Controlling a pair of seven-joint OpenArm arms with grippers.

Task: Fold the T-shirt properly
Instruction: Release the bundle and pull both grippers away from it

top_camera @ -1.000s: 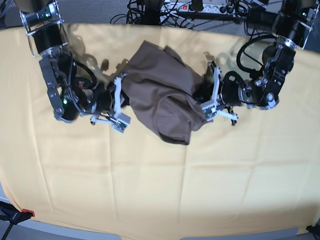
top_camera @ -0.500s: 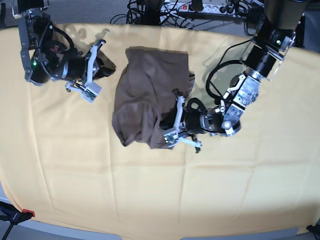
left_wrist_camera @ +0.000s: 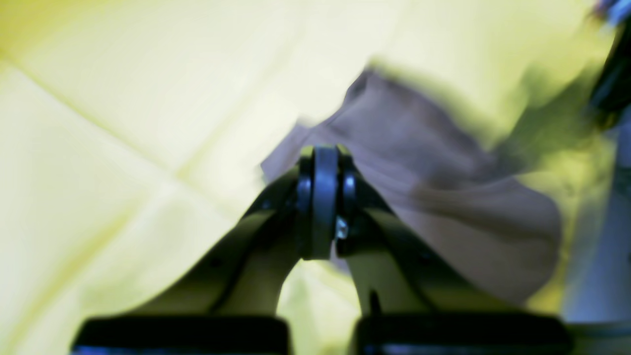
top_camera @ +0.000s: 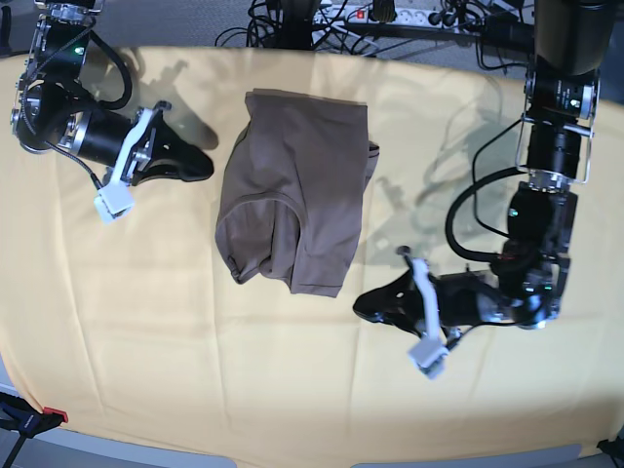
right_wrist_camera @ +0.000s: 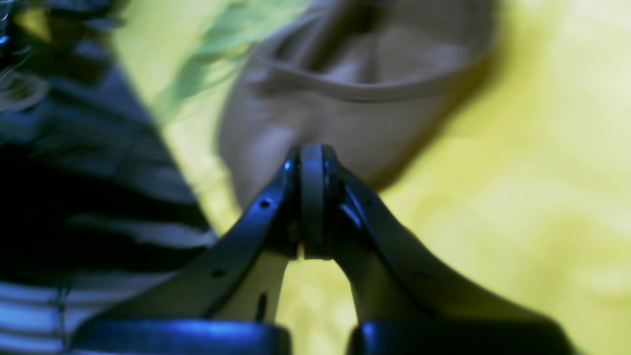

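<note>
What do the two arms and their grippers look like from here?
Both arms are black, jointed metal segments with looping black cables and white bracket plates near the wrists. The left gripper and right gripper end in slim, curved black fingers. A green indicator light glows on the right arm.

We seem to be in a robotics lab or test room. A wide surface draped in a yellow cloth (top_camera: pixel 292 390) carries two black robot arms; behind it we see a white power strip (top_camera: pixel 375 14) amid tangled black cables (top_camera: pixel 283 19) and grey floor, plus a red-tipped clamp (top_camera: pixel 29 417) at the surface's corner.
</note>
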